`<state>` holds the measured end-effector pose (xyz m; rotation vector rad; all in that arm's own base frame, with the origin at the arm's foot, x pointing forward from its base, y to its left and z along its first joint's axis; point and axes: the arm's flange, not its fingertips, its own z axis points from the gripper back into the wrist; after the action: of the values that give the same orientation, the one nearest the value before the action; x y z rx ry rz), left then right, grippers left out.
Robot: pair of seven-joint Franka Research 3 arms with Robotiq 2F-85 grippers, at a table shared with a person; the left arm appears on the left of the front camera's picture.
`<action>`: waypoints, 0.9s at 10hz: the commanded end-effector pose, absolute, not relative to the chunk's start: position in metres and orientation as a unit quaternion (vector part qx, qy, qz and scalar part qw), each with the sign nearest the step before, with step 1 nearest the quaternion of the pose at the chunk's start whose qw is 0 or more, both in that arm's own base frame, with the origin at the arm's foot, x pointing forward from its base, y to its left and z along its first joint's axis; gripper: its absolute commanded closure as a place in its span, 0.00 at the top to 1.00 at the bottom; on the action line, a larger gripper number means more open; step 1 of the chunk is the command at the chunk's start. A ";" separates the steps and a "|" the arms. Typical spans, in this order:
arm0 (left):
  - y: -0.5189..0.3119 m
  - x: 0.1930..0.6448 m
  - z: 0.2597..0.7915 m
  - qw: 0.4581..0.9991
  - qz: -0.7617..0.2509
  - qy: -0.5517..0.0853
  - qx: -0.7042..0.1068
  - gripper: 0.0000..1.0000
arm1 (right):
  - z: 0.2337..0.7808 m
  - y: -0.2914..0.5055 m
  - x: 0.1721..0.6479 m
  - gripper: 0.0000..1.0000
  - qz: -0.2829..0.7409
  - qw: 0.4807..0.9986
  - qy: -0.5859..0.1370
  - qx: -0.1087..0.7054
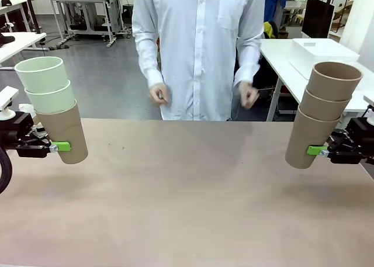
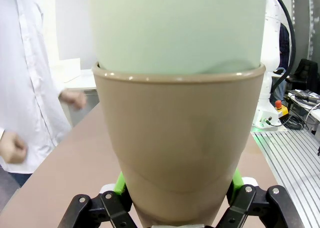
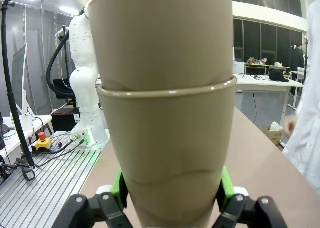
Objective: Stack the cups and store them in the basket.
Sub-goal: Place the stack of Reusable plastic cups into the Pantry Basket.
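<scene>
The left gripper [image 1: 58, 145] is clamped low on the tan bottom cup of the mint-topped stack [image 1: 54, 106] of 3, at the left edge of the bench [image 1: 187, 191]. The right gripper [image 1: 318, 151] likewise holds the tan stack [image 1: 322, 112] of 3 at the right edge. The cups look light, stiff and loosely nested, so grip low and avoid tipping.

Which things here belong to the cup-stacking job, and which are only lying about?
Job:
- mint-and-tan cup stack
- all-tan cup stack

Lying about:
- black monitor
- white side table
- red stop button
</scene>
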<state>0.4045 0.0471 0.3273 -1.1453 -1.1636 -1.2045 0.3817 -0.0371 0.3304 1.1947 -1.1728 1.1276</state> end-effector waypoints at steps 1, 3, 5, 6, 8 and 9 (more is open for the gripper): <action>0.047 0.406 0.332 0.523 -0.505 -0.491 -0.479 0.84 | 0.335 -0.037 0.383 0.85 0.472 0.530 -0.496 0.500; 0.047 0.406 0.332 0.523 -0.505 -0.491 -0.479 0.84 | 0.335 -0.037 0.383 0.85 0.472 0.530 -0.496 0.500; 0.047 0.406 0.332 0.523 -0.505 -0.491 -0.479 0.84 | 0.335 -0.037 0.383 0.85 0.472 0.530 -0.496 0.500; 0.047 0.406 0.332 0.523 -0.505 -0.491 -0.479 0.84 | 0.335 -0.037 0.383 0.85 0.472 0.530 -0.496 0.500; 0.047 0.406 0.332 0.523 -0.505 -0.491 -0.479 0.84 | 0.335 -0.037 0.383 0.85 0.472 0.530 -0.496 0.500; 0.047 0.406 0.332 0.523 -0.505 -0.491 -0.479 0.84 | 0.335 -0.037 0.383 0.85 0.472 0.530 -0.496 0.500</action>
<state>0.4045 0.0471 0.3273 -1.1453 -1.1635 -1.2046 0.3817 -0.0371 0.3304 1.1947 -1.1728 1.1276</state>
